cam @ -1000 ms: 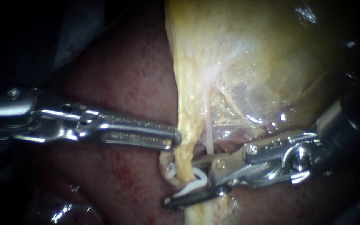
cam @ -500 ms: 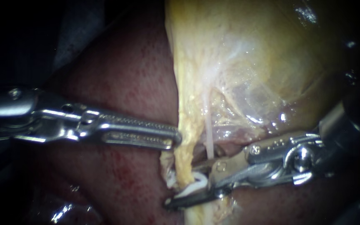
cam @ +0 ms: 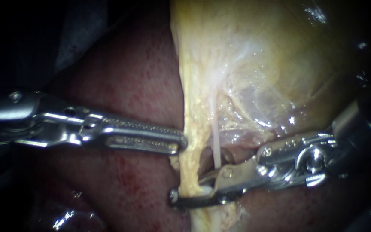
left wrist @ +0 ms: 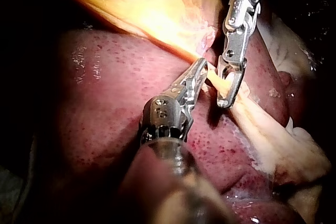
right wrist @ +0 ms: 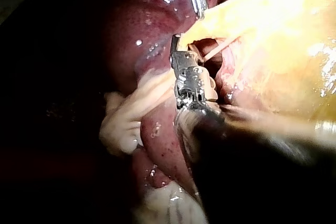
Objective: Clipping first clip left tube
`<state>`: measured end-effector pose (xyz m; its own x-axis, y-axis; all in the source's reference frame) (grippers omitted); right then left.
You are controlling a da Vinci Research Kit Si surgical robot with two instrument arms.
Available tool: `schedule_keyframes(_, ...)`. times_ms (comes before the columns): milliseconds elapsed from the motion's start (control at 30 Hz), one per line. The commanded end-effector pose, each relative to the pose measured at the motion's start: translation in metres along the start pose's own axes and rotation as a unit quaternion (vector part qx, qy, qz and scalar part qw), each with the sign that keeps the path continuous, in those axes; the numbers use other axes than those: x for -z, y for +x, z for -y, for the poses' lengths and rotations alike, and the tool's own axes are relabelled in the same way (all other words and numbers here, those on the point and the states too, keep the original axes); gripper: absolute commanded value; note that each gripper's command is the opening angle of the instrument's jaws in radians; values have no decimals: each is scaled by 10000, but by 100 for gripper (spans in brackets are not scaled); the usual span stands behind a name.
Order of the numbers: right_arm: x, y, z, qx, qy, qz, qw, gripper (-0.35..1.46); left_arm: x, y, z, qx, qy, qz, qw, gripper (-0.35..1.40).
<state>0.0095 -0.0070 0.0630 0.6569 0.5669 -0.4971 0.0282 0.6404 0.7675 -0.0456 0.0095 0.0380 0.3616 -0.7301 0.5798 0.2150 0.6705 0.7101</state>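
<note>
The left instrument (cam: 181, 144) reaches across the dark red liver (cam: 129, 86). Its jaws are closed, nipping the edge of the left tube (cam: 190, 167), a yellow, fatty band that runs down from the gallbladder (cam: 254, 56). Lower on the same band, the right instrument (cam: 188, 192) has its jaws clamped around the tube from both sides. The lower jaw passes in front and sticks out past the band's far edge. A small part of the white clip (cam: 205, 188) shows between these jaws, against the tube. A thin pale tube (cam: 215, 141) runs just beside the band and ends behind the right instrument's upper jaw.
</note>
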Motion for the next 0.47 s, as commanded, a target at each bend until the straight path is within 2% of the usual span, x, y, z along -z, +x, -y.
schedule_keyframes(33, 0, 0, 0, 1, 0, -1, 10000, -20, 0, 0, 0, 0, -1, 0, 10000, -35)
schedule_keyframes(467, 0, -1, 0, 2, 0, -1, 10000, -20, -2, 0, -1, 1, -6, 1, 10000, -35)
